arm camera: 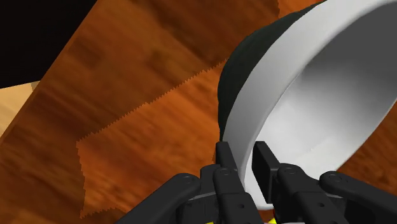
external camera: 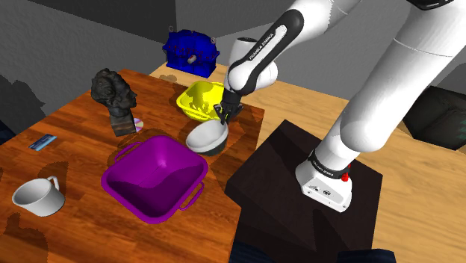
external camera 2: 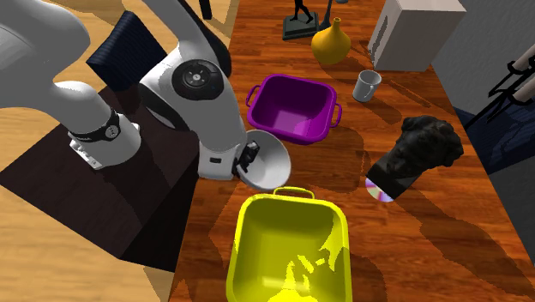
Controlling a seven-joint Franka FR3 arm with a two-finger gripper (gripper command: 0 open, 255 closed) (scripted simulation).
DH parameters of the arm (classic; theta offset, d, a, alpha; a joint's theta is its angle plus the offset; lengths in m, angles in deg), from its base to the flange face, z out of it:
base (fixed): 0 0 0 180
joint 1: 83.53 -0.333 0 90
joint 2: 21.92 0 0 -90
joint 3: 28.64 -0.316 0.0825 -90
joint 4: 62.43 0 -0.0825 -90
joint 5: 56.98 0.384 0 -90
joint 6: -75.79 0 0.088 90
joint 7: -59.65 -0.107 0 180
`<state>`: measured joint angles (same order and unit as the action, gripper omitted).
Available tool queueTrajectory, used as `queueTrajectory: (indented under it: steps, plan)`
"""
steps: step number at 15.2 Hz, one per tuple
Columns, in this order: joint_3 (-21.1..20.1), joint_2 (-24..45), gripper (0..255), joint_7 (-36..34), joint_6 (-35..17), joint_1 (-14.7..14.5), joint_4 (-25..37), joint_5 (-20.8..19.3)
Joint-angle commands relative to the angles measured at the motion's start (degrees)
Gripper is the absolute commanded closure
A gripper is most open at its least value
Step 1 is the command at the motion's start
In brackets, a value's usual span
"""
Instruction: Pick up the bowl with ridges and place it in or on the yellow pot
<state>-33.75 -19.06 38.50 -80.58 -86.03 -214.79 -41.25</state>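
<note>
Up close, the wrist view shows the gripper point(arm camera: 245, 159) with its fingers nearly together, pinching the rim of the bowl point(arm camera: 318, 114), one finger inside the white hollow and one against the dark outer wall. The shoulder view adds that the bowl point(external camera: 205, 137) hangs tipped from the gripper point(external camera: 226, 110) near the tabletop's edge by the stand, between the yellow pot point(external camera: 196, 102) and the purple pot point(external camera: 153, 179); whether its underside touches the wood I cannot tell. In the second exterior view, the arm hides part of the gripper point(external camera 2: 247, 159), and the bowl point(external camera 2: 267, 163) hangs between the yellow pot point(external camera 2: 244, 249) and the purple pot point(external camera 2: 291, 107), about as close to one as to the other. A dark bust point(external camera 2: 420, 154) stands towards the opposite edge with a disc point(external camera 2: 377, 190) at its base, and a white mug point(external camera 2: 368, 85), an orange vase point(external camera 2: 330, 43) and a white box point(external camera 2: 416, 34) lie beyond the purple pot. The shoulder view shows a blue object point(external camera: 190, 51) beyond the yellow pot's end and a small card point(external camera: 42, 141) near the mug's end. The table point(external camera: 75, 119) is reddish wood on a pale wooden floor, with grey walls behind.
</note>
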Motion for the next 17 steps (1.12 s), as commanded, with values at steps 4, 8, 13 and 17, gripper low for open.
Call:
queueTrajectory:
  steps: [4,8,13,17]
  plan:
    - [0.2,-4.5,255,-1.7,4.6,0.1,0.2,-1.6]
    - [0.3,-7.9,255,-2.7,8.2,0.2,0.5,-2.5]
    - [0.3,-11.7,255,-3.7,12.8,0.5,1.3,-3.5]
    - [0.4,-14.5,255,-4.3,16.5,0.7,2.2,-4.1]
